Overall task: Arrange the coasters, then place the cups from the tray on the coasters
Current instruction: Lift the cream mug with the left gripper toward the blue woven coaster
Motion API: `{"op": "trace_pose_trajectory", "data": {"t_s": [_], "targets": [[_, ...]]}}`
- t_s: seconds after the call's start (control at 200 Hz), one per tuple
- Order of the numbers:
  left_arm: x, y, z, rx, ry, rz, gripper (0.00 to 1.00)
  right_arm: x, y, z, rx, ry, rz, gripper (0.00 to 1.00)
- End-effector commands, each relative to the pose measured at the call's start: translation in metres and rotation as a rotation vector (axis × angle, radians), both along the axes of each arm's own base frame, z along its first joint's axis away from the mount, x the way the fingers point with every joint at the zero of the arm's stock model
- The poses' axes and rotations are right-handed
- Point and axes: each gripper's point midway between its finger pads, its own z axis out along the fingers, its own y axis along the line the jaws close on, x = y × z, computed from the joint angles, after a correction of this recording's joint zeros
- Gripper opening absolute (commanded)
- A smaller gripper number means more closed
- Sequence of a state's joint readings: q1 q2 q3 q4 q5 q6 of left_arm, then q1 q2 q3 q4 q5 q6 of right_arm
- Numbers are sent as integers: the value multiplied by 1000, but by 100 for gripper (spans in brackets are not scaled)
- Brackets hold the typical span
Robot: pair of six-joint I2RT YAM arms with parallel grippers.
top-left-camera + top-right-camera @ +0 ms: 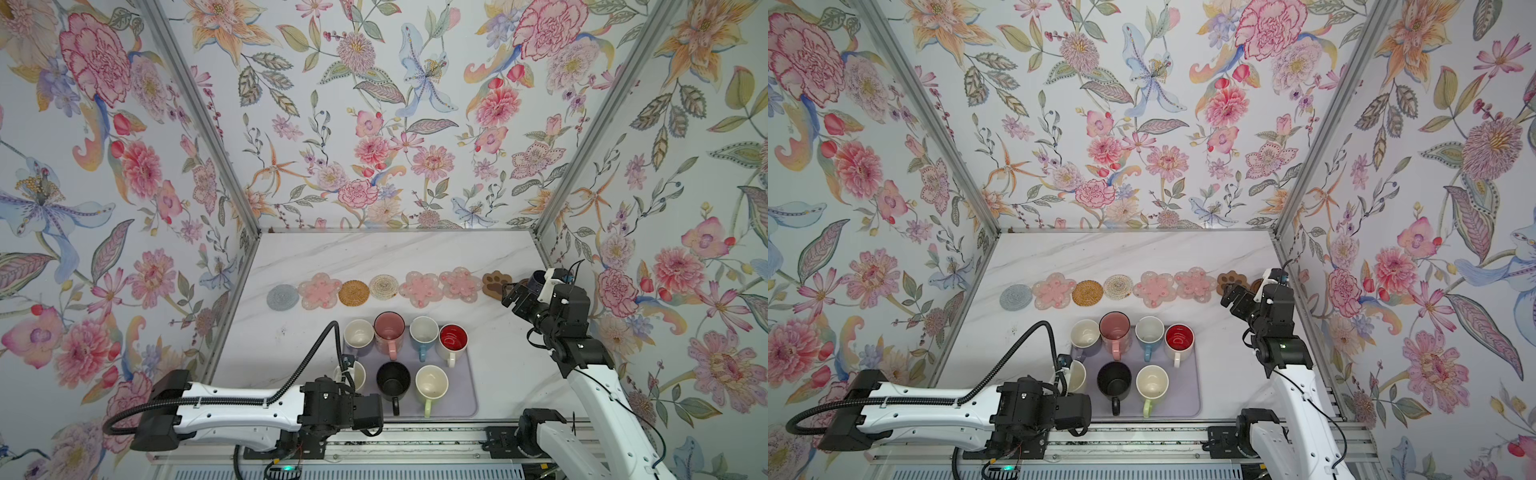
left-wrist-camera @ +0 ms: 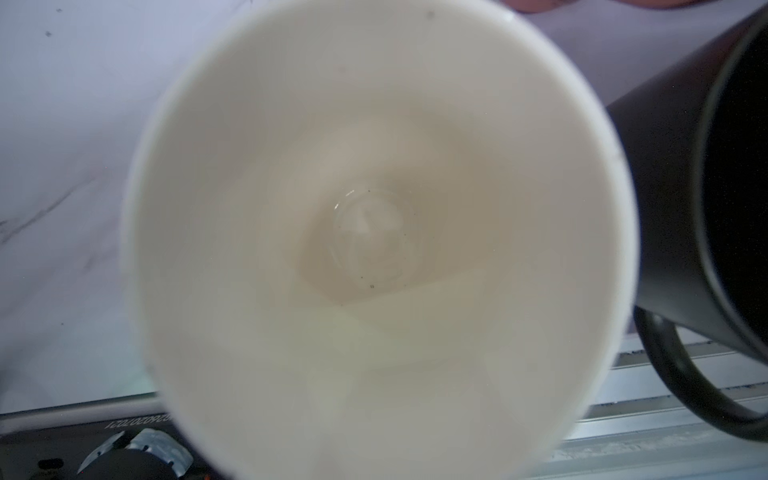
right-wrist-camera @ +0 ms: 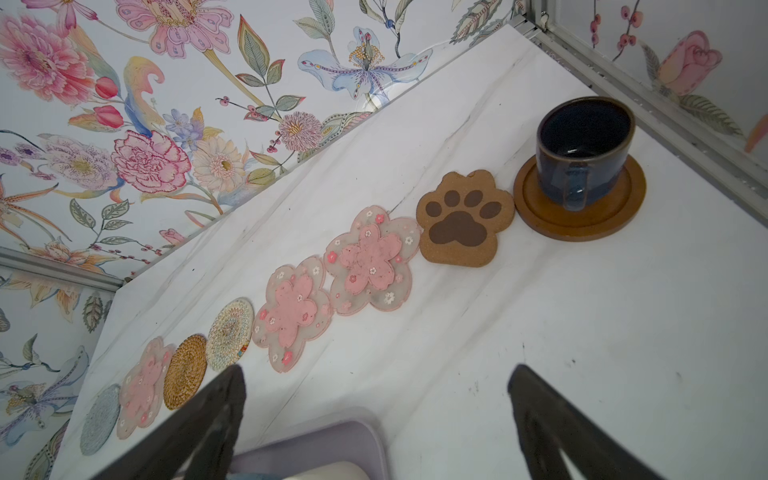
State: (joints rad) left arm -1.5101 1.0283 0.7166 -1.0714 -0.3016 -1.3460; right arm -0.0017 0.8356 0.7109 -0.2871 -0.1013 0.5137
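Seven coasters lie in a row from the grey round one [image 1: 282, 297] to the brown paw [image 3: 461, 218]. Past the paw, the small navy cup [image 3: 582, 153] stands on the brown disc coaster [image 3: 577, 216]. My right gripper [image 3: 376, 399] hangs open just in front of it, holding nothing. The lavender tray [image 1: 469, 395] holds the lavender [image 1: 358, 332], pink [image 1: 389, 328], blue [image 1: 424, 330], red-inside [image 1: 453, 337], black [image 1: 392, 379] and light green [image 1: 432, 381] cups. My left gripper [image 1: 345, 368] is shut on the cream cup [image 1: 1076, 376], which tilts at the tray's front left corner. That cup's inside fills the left wrist view and hides the jaws.
Floral walls close in the marble table [image 1: 395, 253] at the back and on both sides. A metal rail [image 1: 415, 444] with the arm bases runs along the front edge. The black cup [image 2: 685, 208] stands right beside the held cup.
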Motion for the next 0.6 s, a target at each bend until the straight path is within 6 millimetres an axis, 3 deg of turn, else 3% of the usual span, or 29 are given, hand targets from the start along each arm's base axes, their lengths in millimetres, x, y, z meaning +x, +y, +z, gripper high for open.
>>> {"op": "trace_pose_trajectory", "data": {"t_s": [0.0, 0.185, 0.45, 0.595], "targets": [[20, 16, 30, -6, -122, 60, 0, -1, 1, 2, 8, -13, 7, 99], [40, 38, 49, 4, -163, 112, 0, -4, 0, 8, -11, -9, 22, 99], [88, 70, 82, 16, -245, 227, 0, -8, 2, 13, 1, -20, 33, 99], [111, 86, 85, 40, -258, 277, 0, -9, 2, 15, -1, -17, 38, 99]]}}
